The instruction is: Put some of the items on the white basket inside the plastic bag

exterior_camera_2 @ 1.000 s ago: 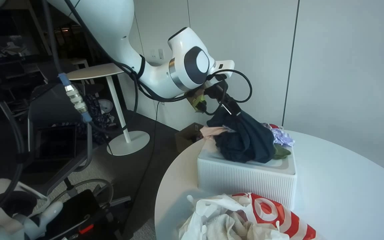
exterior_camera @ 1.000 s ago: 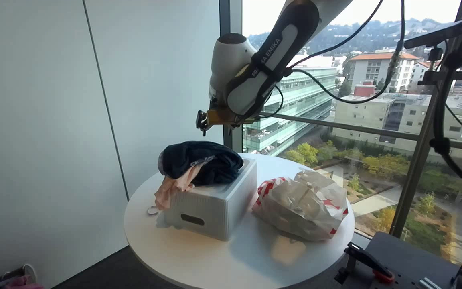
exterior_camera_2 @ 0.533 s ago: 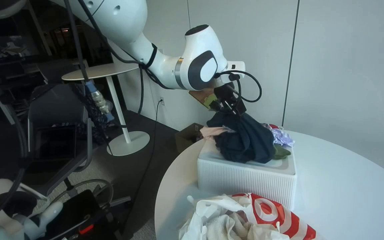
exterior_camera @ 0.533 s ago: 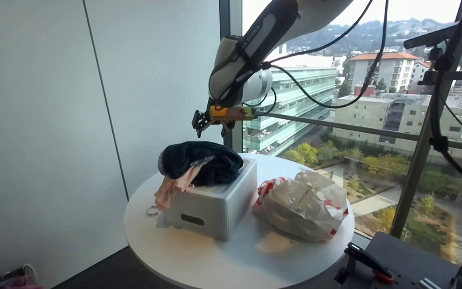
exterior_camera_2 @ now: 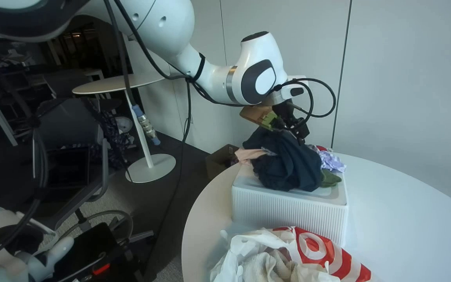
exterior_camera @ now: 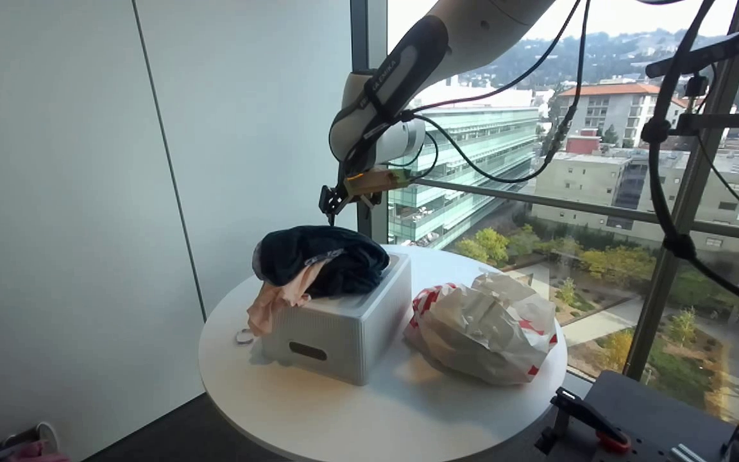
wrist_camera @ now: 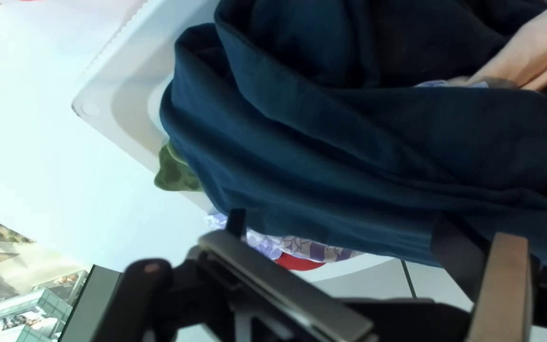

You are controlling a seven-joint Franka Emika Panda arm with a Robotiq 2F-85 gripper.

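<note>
Now the gripper (wrist_camera: 341, 227), spread and empty, has dipped toward the dark cloth (exterior_camera: 337, 266) on the white basket (exterior_camera: 385, 321), left of the plastic bag (exterior_camera: 482, 330) in an exterior view; grasping seems next.

Navy cloth (exterior_camera_2: 288, 160), white basket (exterior_camera_2: 288, 207), red-and-white bag (exterior_camera_2: 316, 248), lilac cloth (wrist_camera: 269, 243) perhaps floral.

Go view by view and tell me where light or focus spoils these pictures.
Wrist view: the table is washed out, the navy cloth goes nearly black toward upper right, and the hand looks slightly soft up close. In an exterior view, the sky is nearly white while the bag looks dull; in an exterior view, a chair is almost lost in gloom.
</note>
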